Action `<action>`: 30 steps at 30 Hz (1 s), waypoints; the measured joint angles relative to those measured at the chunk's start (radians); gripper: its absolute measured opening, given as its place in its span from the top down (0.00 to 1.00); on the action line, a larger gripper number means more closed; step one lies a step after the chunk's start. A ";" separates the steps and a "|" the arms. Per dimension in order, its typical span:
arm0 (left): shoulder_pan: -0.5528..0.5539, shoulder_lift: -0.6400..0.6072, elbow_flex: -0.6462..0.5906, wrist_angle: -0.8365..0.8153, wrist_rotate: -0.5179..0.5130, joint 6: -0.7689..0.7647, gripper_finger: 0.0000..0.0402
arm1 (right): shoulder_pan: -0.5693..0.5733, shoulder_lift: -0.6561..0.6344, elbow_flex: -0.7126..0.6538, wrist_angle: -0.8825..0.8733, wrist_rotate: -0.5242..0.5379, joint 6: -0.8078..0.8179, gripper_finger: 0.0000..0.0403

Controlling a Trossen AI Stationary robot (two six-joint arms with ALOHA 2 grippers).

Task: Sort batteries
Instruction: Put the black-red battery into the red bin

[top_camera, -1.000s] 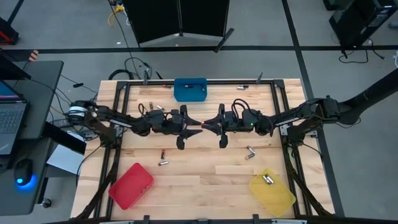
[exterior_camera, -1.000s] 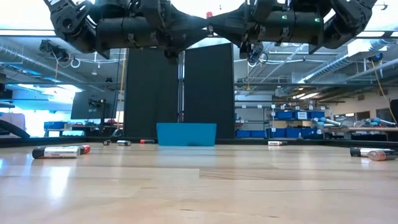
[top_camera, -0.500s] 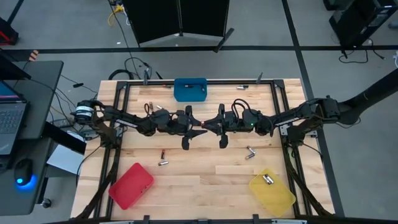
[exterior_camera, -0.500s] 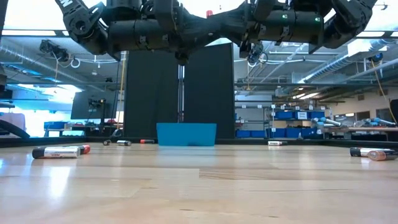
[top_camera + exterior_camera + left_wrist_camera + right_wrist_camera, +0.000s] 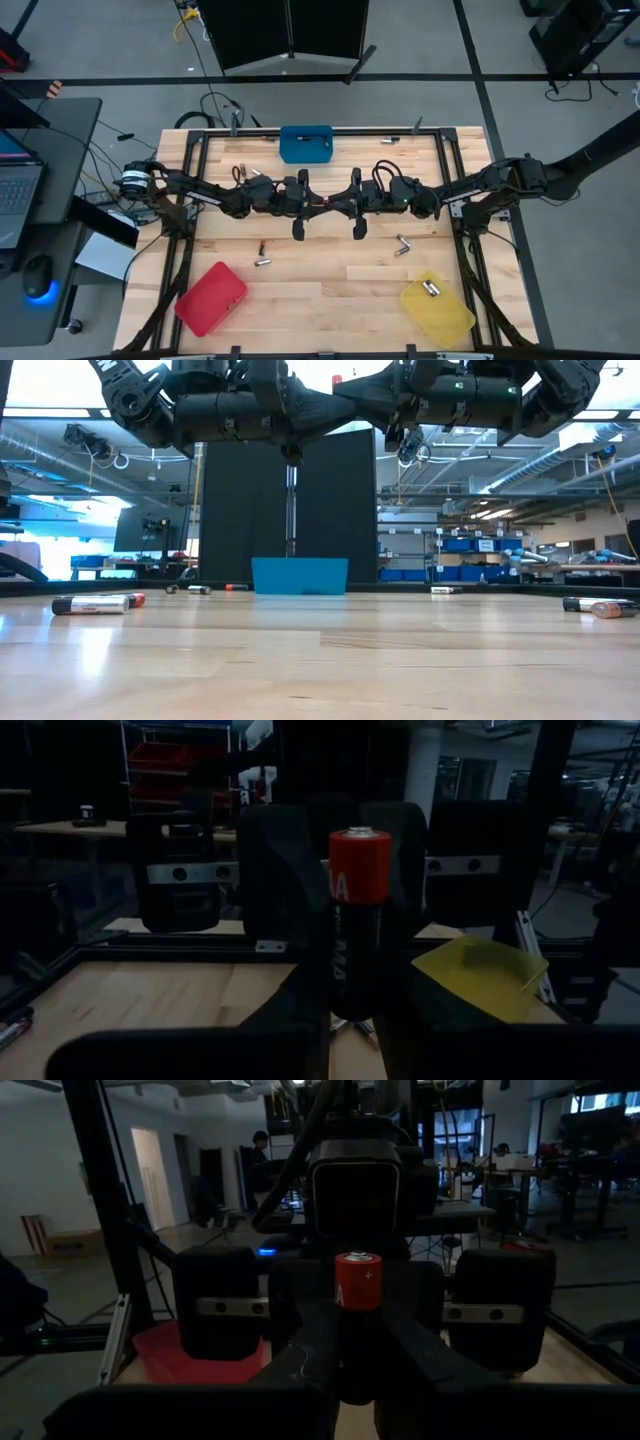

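Both grippers meet nose to nose above the table (image 5: 320,290) middle, each with fingers closed on one red-capped battery (image 5: 358,920): left gripper (image 5: 322,204) on one side, right gripper (image 5: 336,204) on the other. More batteries (image 5: 263,262) lie on the table; one sits in the yellow bin (image 5: 437,308).

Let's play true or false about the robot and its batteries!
1. The blue rectangular bin sits by a table edge. True.
2. The yellow plastic bin is empty. False: a small silvery battery lies in it.
3. The right gripper holds a red-topped black battery. True.
4. The red plastic bin holds three batteries. False: none shows inside.
5. Both grippers rest on the table. False: the left gripper meets the right one in the air.
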 joint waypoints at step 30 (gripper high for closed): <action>-0.003 -0.316 0.004 -0.622 -0.007 0.158 0.86 | -0.015 -0.281 0.000 -0.429 0.203 -0.098 0.56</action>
